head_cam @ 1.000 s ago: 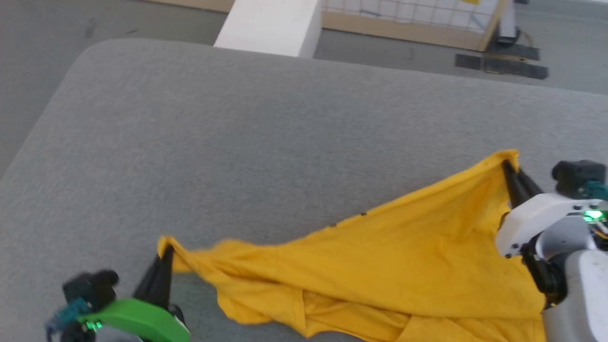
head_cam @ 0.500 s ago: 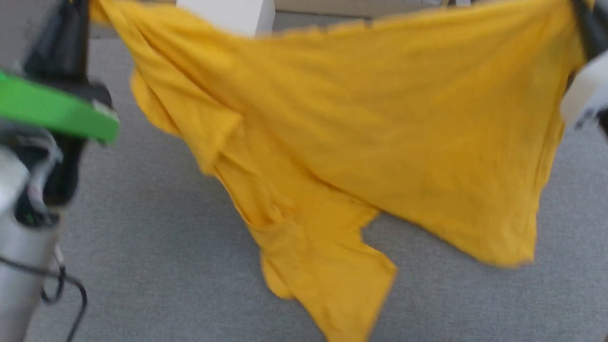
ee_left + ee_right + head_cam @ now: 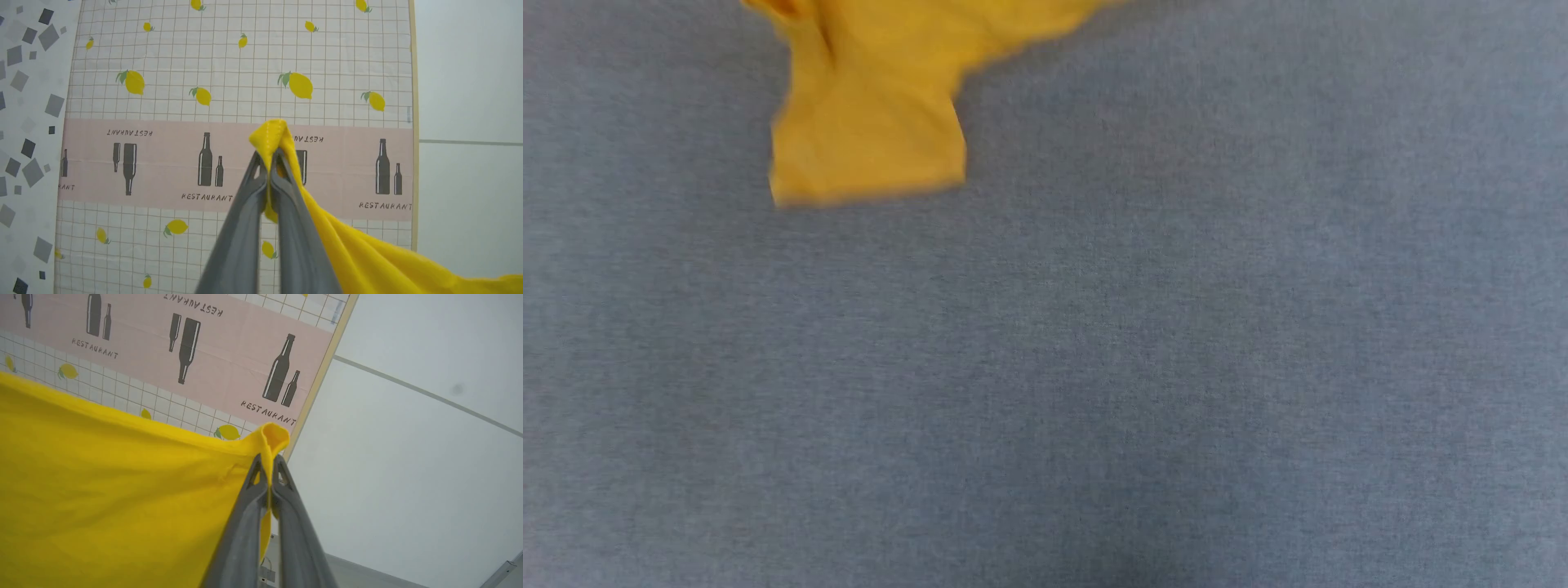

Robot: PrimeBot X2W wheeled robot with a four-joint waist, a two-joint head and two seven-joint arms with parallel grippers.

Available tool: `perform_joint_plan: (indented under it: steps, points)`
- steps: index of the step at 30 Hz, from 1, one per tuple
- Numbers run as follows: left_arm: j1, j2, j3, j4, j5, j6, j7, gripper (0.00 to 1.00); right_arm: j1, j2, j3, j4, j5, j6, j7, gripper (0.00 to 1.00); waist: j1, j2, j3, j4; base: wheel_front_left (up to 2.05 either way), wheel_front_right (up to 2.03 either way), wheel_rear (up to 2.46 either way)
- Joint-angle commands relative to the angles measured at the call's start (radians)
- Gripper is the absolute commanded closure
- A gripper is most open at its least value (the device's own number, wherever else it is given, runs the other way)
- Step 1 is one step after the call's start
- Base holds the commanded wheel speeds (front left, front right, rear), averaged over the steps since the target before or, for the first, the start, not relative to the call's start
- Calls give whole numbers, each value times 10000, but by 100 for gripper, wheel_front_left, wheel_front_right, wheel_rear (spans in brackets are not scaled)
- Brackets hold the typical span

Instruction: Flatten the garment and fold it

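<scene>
Left hand (image 3: 269,165) is clenched tight on a bunched corner of the yellow garment (image 3: 367,253). Cloth pokes up past the fingertips and runs off to the right. Right hand (image 3: 270,475) is pinched shut on another folded edge, with the shirt spreading left from it in a broad sheet. Behind both sits a lemon-and-bottle patterned panel (image 3: 204,81). In the head view, a blurred yellow flap of the garment (image 3: 870,122) shows at the far left over the grey desk (image 3: 1094,367). Whether it touches the desk, can't tell.
</scene>
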Motion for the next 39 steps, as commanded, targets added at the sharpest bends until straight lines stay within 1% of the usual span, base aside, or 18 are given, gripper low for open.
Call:
perform_joint_plan:
  steps: [1,6,8,10,14,17,20,23,27,29,32,33,36,37,39]
  points:
    - [-574,-98,129,167,158,110,-293,100,-377,100,-128,198,-268,-15,-331,100,-2,0,1064,-423,0,0,0]
    - [-1842,-328,297,688,359,12,-1220,100,-1075,397,-397,849,-932,-15,-1439,100,-2,0,1239,-463,0,0,0]
    - [-1916,-434,299,874,373,-108,-1415,100,-1055,485,-529,1088,-1019,-15,-1854,100,-2,0,1210,-393,0,0,0]
    - [-1603,-459,136,1140,379,-360,-1480,100,-771,618,-609,1387,-938,-15,-2176,100,-2,0,1132,-310,0,0,0]
    - [-252,-396,-102,1799,255,-780,-1539,100,329,700,-425,2095,-623,-15,-2492,100,-2,0,812,-136,0,0,0]
    - [1182,-134,-504,2312,273,-1176,-1373,100,1426,725,-138,2519,-177,-15,-2591,100,-2,0,438,5,0,0,0]
    - [2771,105,-903,2517,188,-1478,-973,100,2585,795,107,2765,399,-15,-2584,100,-2,0,-1,116,0,0,0]
    - [4731,326,-1355,2365,-131,-1726,-117,100,4029,881,418,2799,1194,-15,-2355,100,-2,0,-581,243,0,0,0]
    - [7086,747,-1737,1632,-718,-1761,1189,100,5961,807,622,2420,2187,-15,-1623,100,-2,0,-1271,393,0,0,0]
    - [8278,1007,-1862,1121,-1032,-1653,1775,100,6889,797,470,2089,2535,-15,-1278,100,-2,0,-1607,420,0,0,0]
    - [9930,1140,-1825,196,-1788,-1302,2482,100,8161,885,178,1530,2773,-15,-847,100,-2,0,-1966,446,0,0,0]
    - [10531,1202,-1758,-184,-2055,-1107,2660,100,8608,924,94,1303,2765,-15,-701,100,-2,0,-2080,441,0,0,0]
    - [11936,1508,-1690,-1055,-2201,-363,2927,100,9645,999,-96,704,2593,-15,-421,100,-2,0,-2344,429,0,0,0]
    - [12398,1529,-1661,-1355,-2272,-97,2960,100,10032,1051,-238,485,2496,-15,-319,100,-2,0,-2435,454,0,0,0]
    - [13125,1456,-1593,-1848,-2493,255,2952,100,10719,1209,-457,82,2425,-15,-37,100,-2,0,-2596,509,0,0,0]
